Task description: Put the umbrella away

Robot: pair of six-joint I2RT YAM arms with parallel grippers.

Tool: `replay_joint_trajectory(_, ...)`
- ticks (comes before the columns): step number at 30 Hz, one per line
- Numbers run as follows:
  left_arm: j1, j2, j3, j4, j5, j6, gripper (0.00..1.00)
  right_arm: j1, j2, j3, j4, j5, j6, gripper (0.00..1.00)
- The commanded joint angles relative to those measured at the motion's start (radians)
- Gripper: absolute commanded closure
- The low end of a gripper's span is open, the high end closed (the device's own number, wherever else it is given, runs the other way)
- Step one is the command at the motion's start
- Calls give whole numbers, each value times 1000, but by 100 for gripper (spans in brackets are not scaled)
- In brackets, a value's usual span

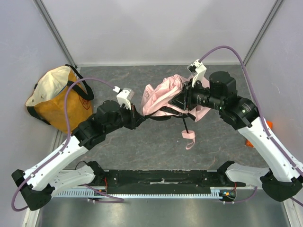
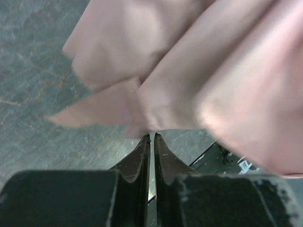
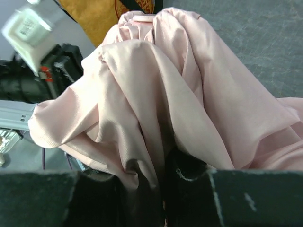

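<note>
Looking down from the top camera, the pale pink umbrella (image 1: 161, 94) hangs bunched between the two arms over the middle of the table (image 1: 156, 156), well apart from the orange-and-cream tote bag (image 1: 57, 106) standing at the far left. The right gripper (image 1: 185, 99) is buried in the canopy's right side, and the left gripper (image 1: 141, 117) meets its lower left edge. The thin pink strap (image 1: 190, 137) dangles free below. The bag's cream top lies slumped over its mouth, so its contents cannot be seen. That slumped top is the likely trouble: a loose, billowing canopy carried there could catch on the rim or push the bag over, and the trailing strap could drag or snag on the table.

From the left wrist, the left gripper (image 2: 152, 139) has its jaws pressed almost together, only a thin slit between them. A corner of the canopy (image 2: 189, 71) meets the tips. Whether any cloth is actually caught I cannot tell, and so slight a hold would slip at the first pull.

From the right wrist, the right gripper (image 3: 156, 189) is pinching a thick gather of umbrella (image 3: 156, 94) fabric between its fingers. Gripping cloth alone, it could let the heavier frame sag or swing. The tote bag (image 3: 104, 16) shows beyond, its inside hidden.
</note>
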Motion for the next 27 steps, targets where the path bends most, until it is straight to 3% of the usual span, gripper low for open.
replay_joint_trajectory(1,23,-32,-74,-30,51,-66,90,-3,-61,32,61,41,-38,100)
replay_joint_trajectory(4,24,-166,-136,-17,23,-99,92,-3,-35,83,-4,134,-76,100)
replay_joint_trajectory(5,24,-199,-133,-22,29,-96,89,-3,-18,109,-45,186,-99,100)
replay_joint_trajectory(9,24,-215,-46,-109,57,-69,61,-4,74,199,-134,467,-190,100)
replay_joint_trajectory(16,24,-279,-71,-122,92,-96,33,-26,367,460,-121,1189,-508,100)
replay_joint_trajectory(18,23,-318,-104,-112,75,-106,28,-31,444,500,67,1376,-715,100)
replay_joint_trajectory(20,24,-336,-131,-96,66,-121,27,-29,482,435,372,1475,-974,100)
replay_joint_trajectory(24,23,-345,-199,-25,51,-139,27,21,519,78,1094,1457,-1490,100)
replay_joint_trajectory(27,23,-359,-248,10,8,-144,27,90,592,-145,1399,1451,-1639,100)
